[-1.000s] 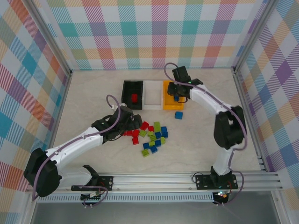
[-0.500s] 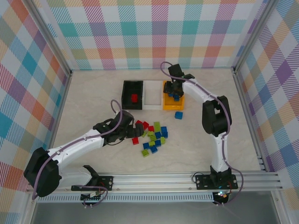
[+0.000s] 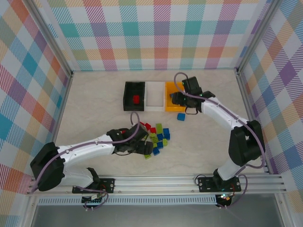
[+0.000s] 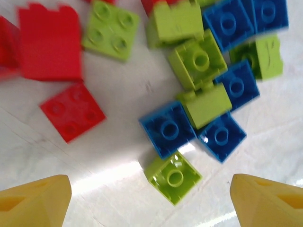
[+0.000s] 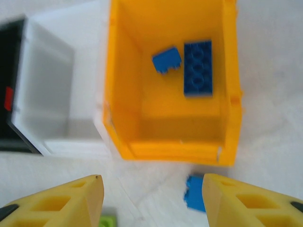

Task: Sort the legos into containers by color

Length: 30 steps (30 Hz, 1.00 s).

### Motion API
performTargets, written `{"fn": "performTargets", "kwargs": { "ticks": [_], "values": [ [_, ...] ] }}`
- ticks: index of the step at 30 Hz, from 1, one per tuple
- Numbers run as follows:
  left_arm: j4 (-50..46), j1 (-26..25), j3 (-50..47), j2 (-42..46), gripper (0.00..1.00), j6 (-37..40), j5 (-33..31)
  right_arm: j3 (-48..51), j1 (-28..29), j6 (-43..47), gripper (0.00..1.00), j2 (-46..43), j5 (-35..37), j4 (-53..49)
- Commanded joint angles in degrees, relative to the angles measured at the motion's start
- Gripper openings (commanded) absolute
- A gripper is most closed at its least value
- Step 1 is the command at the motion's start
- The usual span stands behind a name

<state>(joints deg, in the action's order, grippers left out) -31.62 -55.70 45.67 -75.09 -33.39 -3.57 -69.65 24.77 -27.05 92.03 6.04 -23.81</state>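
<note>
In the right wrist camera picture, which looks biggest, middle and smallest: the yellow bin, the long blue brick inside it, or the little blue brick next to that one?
Largest: the yellow bin, by far.
Middle: the long blue brick.
Smallest: the little blue brick. It lies tilted, so part of it may be hidden.

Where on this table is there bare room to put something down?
Bare tabletop lies left of the black bin, toward the wall, and behind it and the white bin. More lies between the brick pile and the right arm. Crowded: that pile, at the left gripper.
</note>
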Motion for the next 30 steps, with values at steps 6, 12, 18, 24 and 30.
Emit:
{"fn": "performTargets", "kwargs": {
  "ticks": [6, 12, 18, 24, 30],
  "values": [
    [-7.68, -1.34, 4.41, -2.6, 0.84, -0.06, -10.34, 10.06, 0.27, -2.93, 0.57, -4.83, -1.82, 4.32],
    [-6.88, 5.25, 7.47, -4.97, 0.81, 1.68, -12.27, 9.97, 0.27, -2.49, 0.56, -4.93, -1.21, 4.4],
    [-5.38, 5.69, 6.82, -11.41, 0.77, 1.23, -11.17, 10.32, 0.27, -1.79, 0.56, -5.32, -0.35, 4.55],
    [0.23, 5.66, 4.27, -15.66, 0.76, 0.2, -9.12, 10.68, 0.27, -1.45, 0.56, -5.46, -0.18, 4.81],
    [2.14, 6.26, 3.19, -18.67, 0.7, 0.18, -9.93, 9.98, 0.27, -1.08, 0.56, -5.54, 0.03, 4.67]
  ]
}}
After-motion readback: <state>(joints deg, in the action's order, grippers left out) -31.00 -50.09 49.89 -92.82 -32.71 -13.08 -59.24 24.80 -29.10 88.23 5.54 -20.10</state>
